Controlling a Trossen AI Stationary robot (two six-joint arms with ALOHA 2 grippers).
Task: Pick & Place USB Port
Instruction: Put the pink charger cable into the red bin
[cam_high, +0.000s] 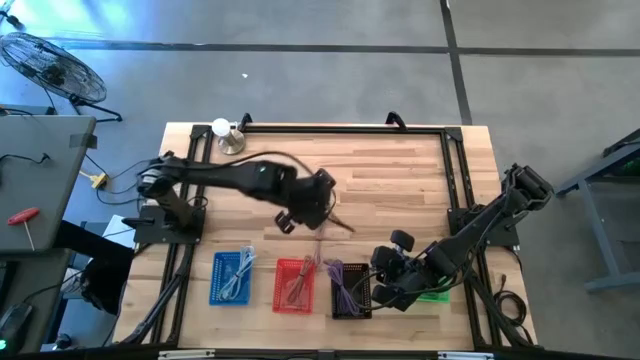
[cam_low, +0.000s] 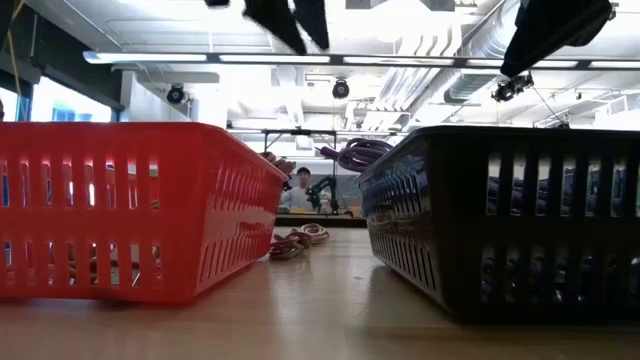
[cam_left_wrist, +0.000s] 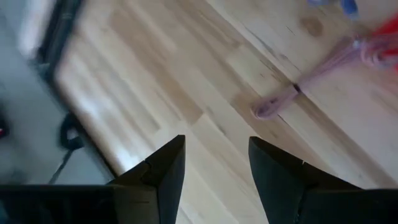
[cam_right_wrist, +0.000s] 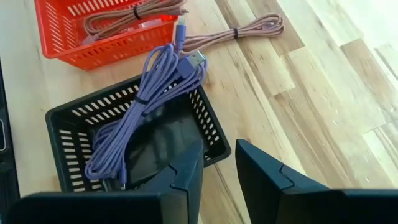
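Note:
A loose pink USB cable bundle (cam_high: 336, 222) (cam_right_wrist: 249, 28) (cam_left_wrist: 292, 93) lies flat on the wooden table beyond the baskets. A second pink cable sits in the red basket (cam_high: 297, 283) (cam_right_wrist: 106, 31). A purple cable (cam_right_wrist: 143, 93) fills the black basket (cam_high: 350, 290) (cam_right_wrist: 68, 124), its plug end draped over the far rim. My left gripper (cam_high: 305, 208) (cam_left_wrist: 214, 146) is open, above the bare table just left of the loose pink cable. My right gripper (cam_high: 388, 285) (cam_right_wrist: 217, 149) is open, above the black basket's right corner.
A blue basket (cam_high: 235, 277) with a white cable stands left of the red one. A green basket (cam_high: 437, 292) is partly hidden under the right arm. A white-topped metal object (cam_high: 225, 133) stands at the far edge. A black frame (cam_high: 455, 190) borders the table; bare wood lies mid-table.

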